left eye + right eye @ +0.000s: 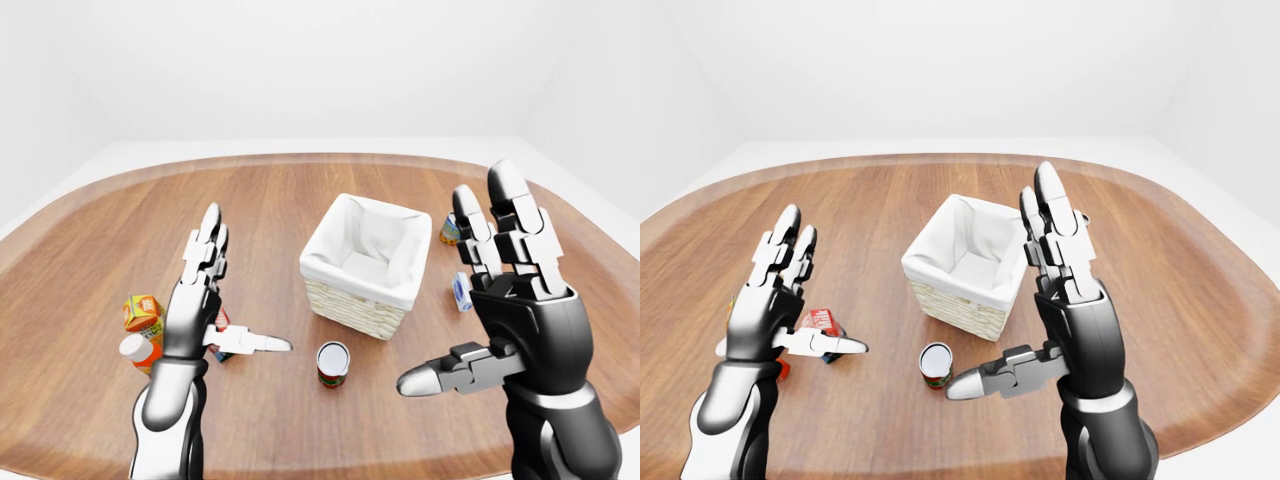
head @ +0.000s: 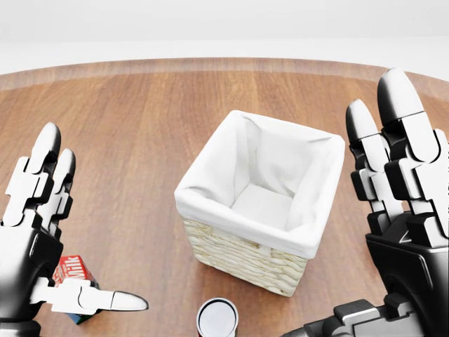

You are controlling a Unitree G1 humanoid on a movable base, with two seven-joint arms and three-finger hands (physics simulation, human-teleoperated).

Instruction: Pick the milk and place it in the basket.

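Observation:
The milk (image 2: 70,269) is a small red carton with white lettering. It stands on the wooden table at the lower left of the head view, partly hidden by my left thumb. My left hand (image 2: 88,228) is open, fingers pointing up, and the carton shows in the crook between palm and thumb; whether it touches I cannot tell. The basket (image 2: 238,256) is wicker with a white cloth lining, stands mid-table and holds nothing. At the right of the basket my right hand (image 1: 455,280) is raised and open, holding nothing.
A red can (image 1: 332,362) with a silver lid stands just below the basket. An orange carton (image 1: 142,312) and an orange bottle (image 1: 135,350) sit left of my left hand. A small blue-and-white pack (image 1: 461,292) and another can (image 1: 450,230) lie right of the basket.

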